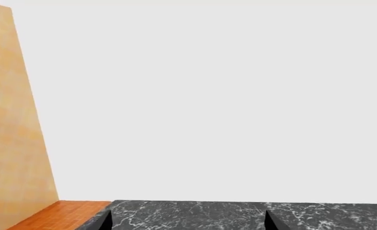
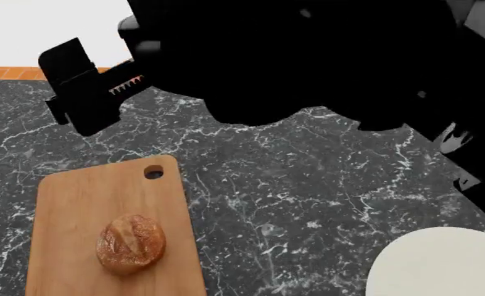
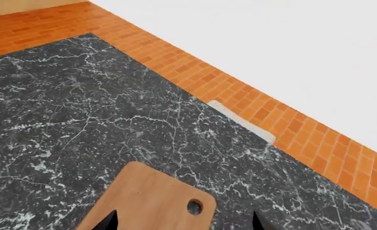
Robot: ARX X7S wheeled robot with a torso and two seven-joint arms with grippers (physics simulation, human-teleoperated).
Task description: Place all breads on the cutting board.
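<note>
One round reddish-brown bread roll (image 2: 131,243) lies on the light-brown cutting board (image 2: 78,197) at the near left of the dark marble counter. No other bread shows. The board's hole end also shows in the right wrist view (image 3: 150,196). My right gripper (image 3: 182,223) is open and empty above that end; in the head view it shows at the upper left. My left gripper (image 2: 84,86) is open and empty, out of the head view. In the left wrist view it (image 1: 188,223) faces the white wall.
A round white plate (image 2: 440,265) sits at the near right, empty. The marble counter (image 2: 292,185) ends at its far edge (image 3: 175,91), with orange brick floor (image 3: 253,96) beyond. A tan cabinet side (image 1: 9,124) stands by the wall.
</note>
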